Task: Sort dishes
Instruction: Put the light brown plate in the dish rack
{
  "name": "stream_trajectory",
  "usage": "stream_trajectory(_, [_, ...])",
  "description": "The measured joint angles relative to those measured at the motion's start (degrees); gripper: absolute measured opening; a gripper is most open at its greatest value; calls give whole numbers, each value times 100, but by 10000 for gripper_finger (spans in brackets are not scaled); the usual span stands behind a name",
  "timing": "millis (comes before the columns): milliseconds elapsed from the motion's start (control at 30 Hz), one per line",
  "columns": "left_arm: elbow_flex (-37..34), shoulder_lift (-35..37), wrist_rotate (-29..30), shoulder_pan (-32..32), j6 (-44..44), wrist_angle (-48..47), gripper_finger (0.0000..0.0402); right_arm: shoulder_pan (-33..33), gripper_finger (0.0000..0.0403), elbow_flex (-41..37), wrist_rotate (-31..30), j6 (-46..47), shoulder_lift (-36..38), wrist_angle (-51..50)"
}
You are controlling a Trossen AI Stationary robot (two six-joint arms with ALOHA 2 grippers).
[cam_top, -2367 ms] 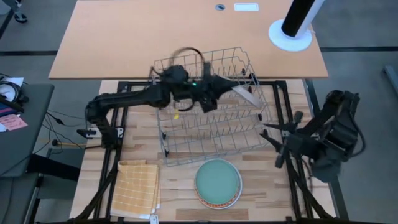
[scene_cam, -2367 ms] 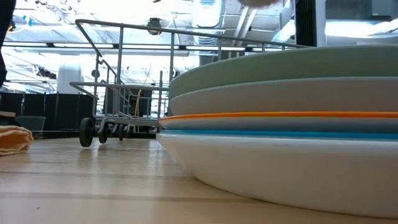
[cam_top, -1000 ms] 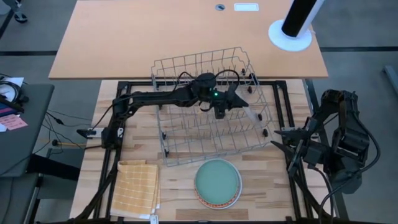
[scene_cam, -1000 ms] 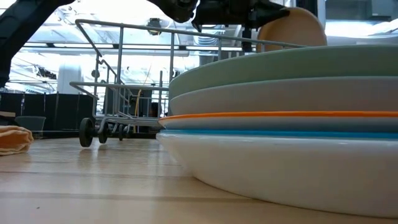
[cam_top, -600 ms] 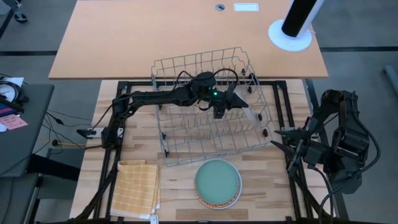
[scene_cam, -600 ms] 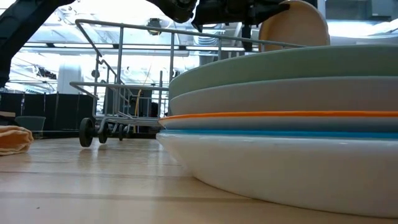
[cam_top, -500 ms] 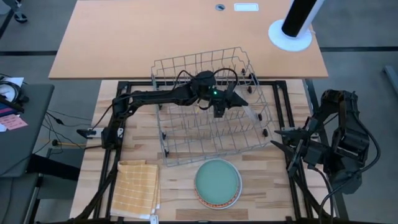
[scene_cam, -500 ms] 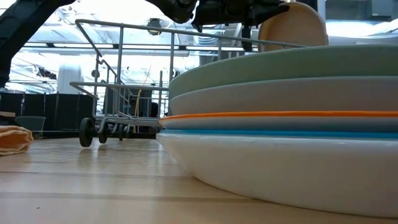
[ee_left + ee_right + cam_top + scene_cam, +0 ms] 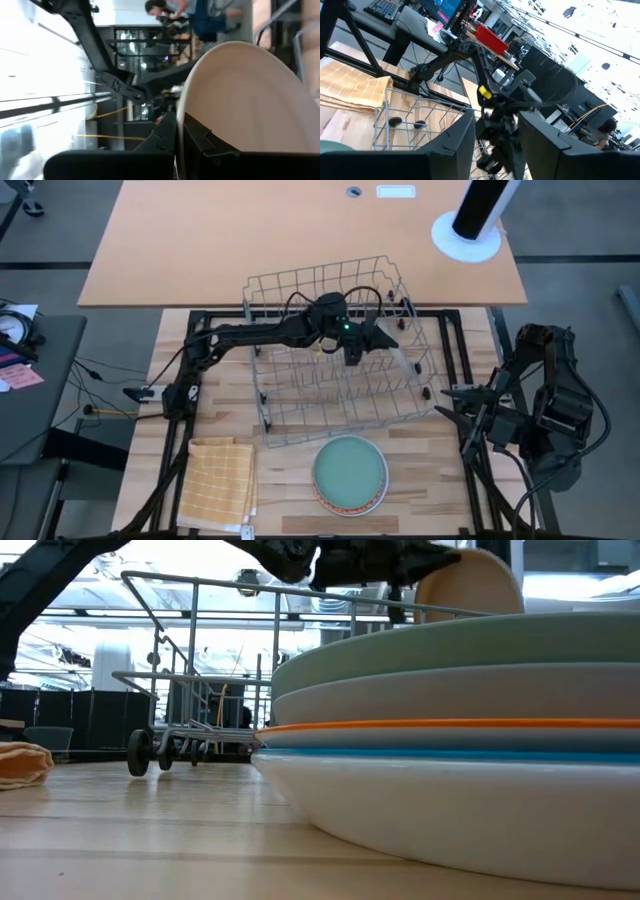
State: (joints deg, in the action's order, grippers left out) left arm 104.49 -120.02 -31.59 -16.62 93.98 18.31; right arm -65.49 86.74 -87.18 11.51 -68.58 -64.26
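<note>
My left gripper (image 9: 372, 343) reaches over the grey wire rack (image 9: 262, 395) and is shut on a beige plate (image 9: 403, 360), which stands on edge over the rack's right part. The same beige plate (image 9: 470, 585) shows high in the low view. A stack of several plates (image 9: 350, 472), pale teal on top, sits on the table near the front edge. My right gripper (image 9: 450, 415) waits open at the table's right edge, touching nothing. My left gripper pinches the beige plate's rim (image 9: 179, 125) between its two fingers (image 9: 200, 137), one on each face. The fingers come roughly level from the table's left. The plate stands upright on edge beyond the fingers; whether its lower edge touches the rack I cannot tell.
A yellow checked cloth (image 9: 222, 480) lies at the front left. A larger brown tabletop (image 9: 300, 240) lies behind the rack, with a white-based black post (image 9: 470, 225) at its far right. People show in the room beyond.
My left gripper has carried the beige plate toward the table's right edge over the rack, then held nearly still for the last second. The plate has turned a little more upright. My right arm has drawn back toward the right edge.
</note>
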Motion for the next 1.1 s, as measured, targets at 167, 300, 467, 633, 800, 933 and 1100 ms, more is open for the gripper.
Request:
stream_trajectory(167, [-5,-183,3,23,-73,225,0,0,152,0,0,0,2,3])
stream_trajectory(300, [-7,-293,-31,33,-92,250,0,0,152,-2,-2,0,4,1])
stream_trajectory(467, [-9,-323,-46,26,-94,-30,0,0,152,-2,0,3,2,1])
stream_trajectory(633, [-9,-314,-148,40,-186,-138,9,0,152,-2,0,4,2,1])
stream_trajectory(800, [-9,-314,-154,64,-354,-219,40,0,152,-2,2,9,2,4])
stream_trajectory(933, [-9,-314,-156,99,-517,-204,65,0,152,-2,2,15,2,6])
stream_trajectory(1100, [-9,-314,-156,169,-459,-214,93,0,152,-2,2,17,2,6])
